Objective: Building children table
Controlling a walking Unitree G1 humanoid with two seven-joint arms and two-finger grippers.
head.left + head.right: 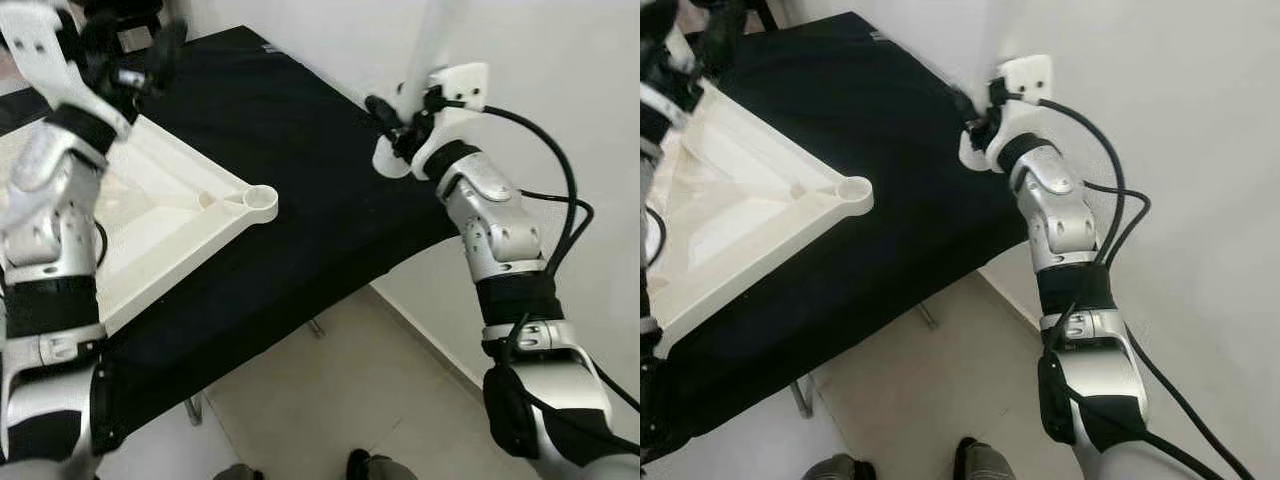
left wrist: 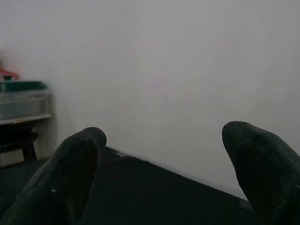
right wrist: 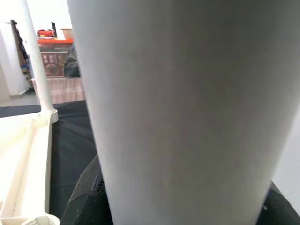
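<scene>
A white wall runs along the far and right side of the room, and a pale tiled floor lies in front of a table covered in black cloth. Nearest the camera, at the bottom edge of the head views, dark shoes of a person show on the floor.

On the near-left part of the table lies the white plastic tabletop of the children's table, upside down, with its ribs facing up and a round leg socket at the corner that points toward the middle of the table. In the right wrist view a white leg already stands upright in another corner of the tabletop.

The right gripper is raised over the far right edge of the table, close to the wall, and is closed around a white table leg, a smooth cylinder held roughly upright that rises out of the top of the left eye view. In the right wrist view the same table leg stands very close to the lens, with the black fingers pressed to its sides.

The left gripper is lifted above the far left part of the tabletop. Its fingers are spread wide and hold nothing, pointing across the black cloth toward the wall. Farther back on that side a shelf with blurred containers stands against the wall.
</scene>
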